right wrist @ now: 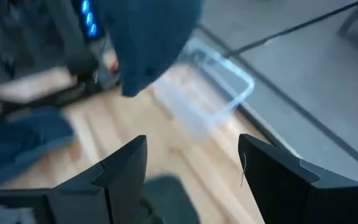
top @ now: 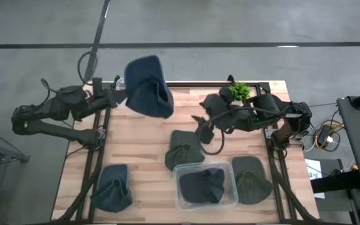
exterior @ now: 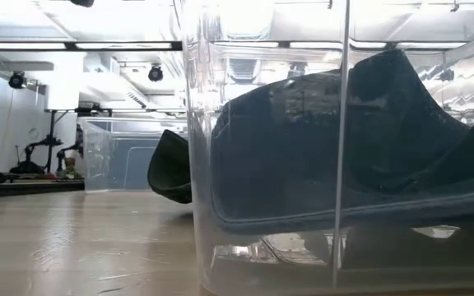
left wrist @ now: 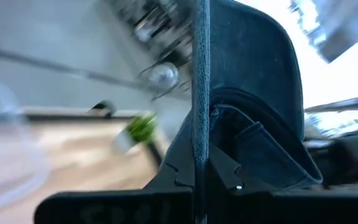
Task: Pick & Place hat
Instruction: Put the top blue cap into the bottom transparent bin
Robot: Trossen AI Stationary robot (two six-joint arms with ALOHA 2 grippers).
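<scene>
Left hand: you have it at the worktop's far left edge, raised, its fingers clamped on the hat; the left wrist view shows the fabric edge pinched between them.
Hat: dark blue, hanging in the air from your left hand above the far left part of the worktop; in the left wrist view it takes up the centre and right of centre, and in the right wrist view it shows off the boards.
Right hand: you have it over the middle of the worktop, near a grey-green hat; in the right wrist view its two fingers stand well apart with nothing between them.
Worktop: pale wooden boards in a dark frame.
Clear bin: at the near edge, centre; one dark hat lies inside. In the low view its wall stands right against the lens.
Grey-green hat: on the boards, touching the bin's far left corner.
Other hats: one just right of the bin; one at the near left corner.
Small green plant: at the far edge, right of centre.
</scene>
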